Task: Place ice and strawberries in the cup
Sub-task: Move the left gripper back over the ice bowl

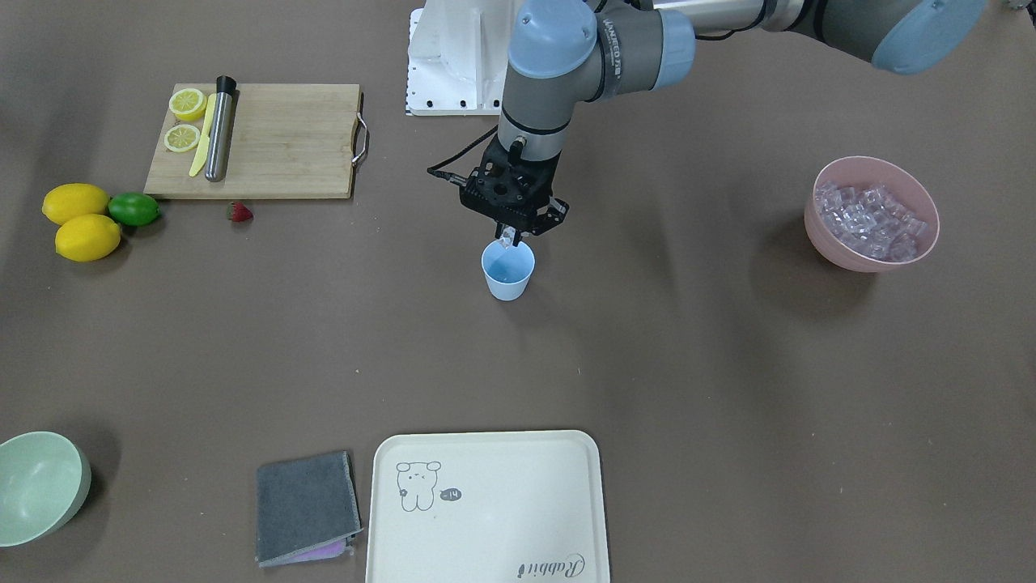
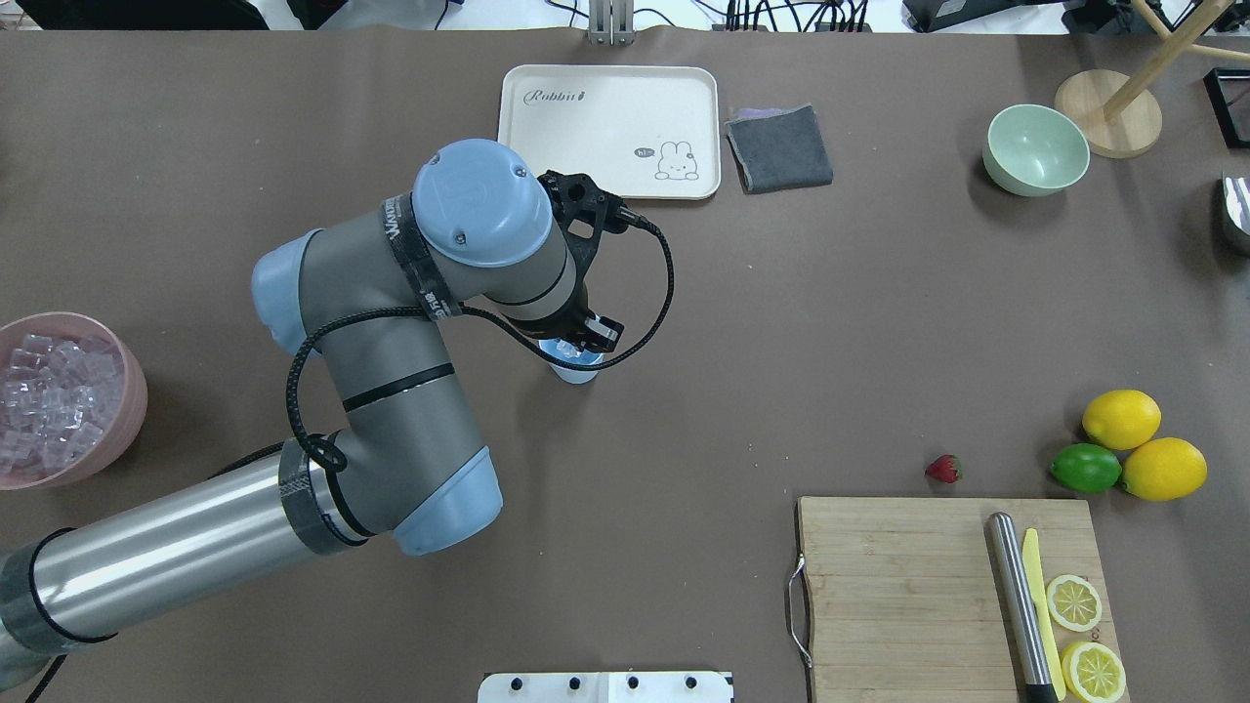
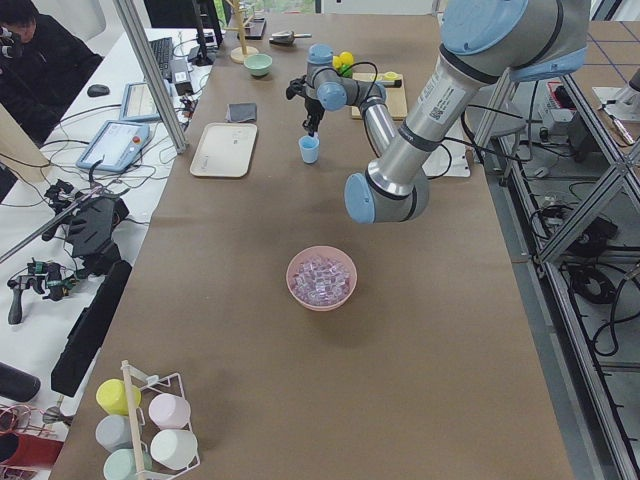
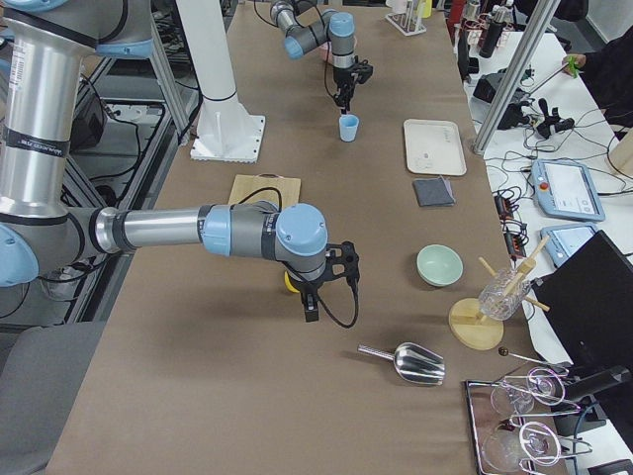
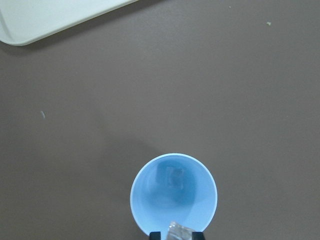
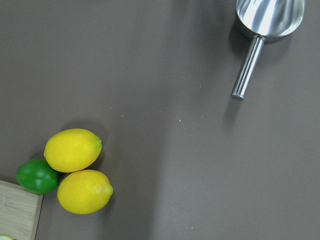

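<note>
The pale blue cup (image 1: 508, 282) stands upright mid-table, and the left wrist view shows one ice cube (image 5: 172, 176) lying at its bottom. Just above the cup's rim hangs my left gripper (image 1: 509, 236), shut on another clear ice cube (image 5: 180, 233). More ice fills the pink bowl (image 1: 835, 247) far off on my left side. The strawberry (image 1: 239, 212) lies on the table beside the cutting board. My right gripper (image 4: 312, 309) hovers over the lemons, away from the cup; whether it is open or shut I cannot tell.
A wooden cutting board (image 1: 283, 146) carries lemon halves, a yellow knife and a metal muddler. Two lemons (image 1: 77, 219) and a lime (image 1: 134, 209) sit beside it. A cream tray (image 1: 486, 506), grey cloth (image 1: 306, 506), mint bowl (image 1: 79, 478) and metal scoop (image 6: 265, 20) lie farther out.
</note>
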Controlling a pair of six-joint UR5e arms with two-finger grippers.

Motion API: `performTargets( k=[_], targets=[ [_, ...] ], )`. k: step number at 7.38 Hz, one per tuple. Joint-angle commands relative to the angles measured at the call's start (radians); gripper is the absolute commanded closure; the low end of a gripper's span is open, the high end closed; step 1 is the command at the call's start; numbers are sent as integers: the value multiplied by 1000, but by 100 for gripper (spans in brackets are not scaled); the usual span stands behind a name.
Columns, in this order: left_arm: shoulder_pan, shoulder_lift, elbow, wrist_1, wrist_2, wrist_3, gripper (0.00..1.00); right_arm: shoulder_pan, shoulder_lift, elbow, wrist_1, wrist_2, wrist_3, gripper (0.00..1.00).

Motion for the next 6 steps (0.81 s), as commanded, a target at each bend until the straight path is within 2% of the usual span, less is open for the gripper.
performTargets(
  k=[1, 2, 3, 4, 6],
  targets=[
    [8, -2, 40, -39, 6, 1, 94, 0, 0, 0, 0, 0, 0, 0],
    [11, -2, 43, -39, 6, 0, 45, 0, 0, 0, 0, 0, 0, 0],
    [11, -3, 43, -40, 20, 0, 10, 0, 0, -2, -1, 0, 0, 0],
    [15, -5, 42, -40, 38, -2, 4, 0, 0, 0, -2, 0, 0, 0],
    [-11, 4, 22, -28, 44, 3, 4, -5, 5, 1, 0, 0, 0, 0]
  ],
)
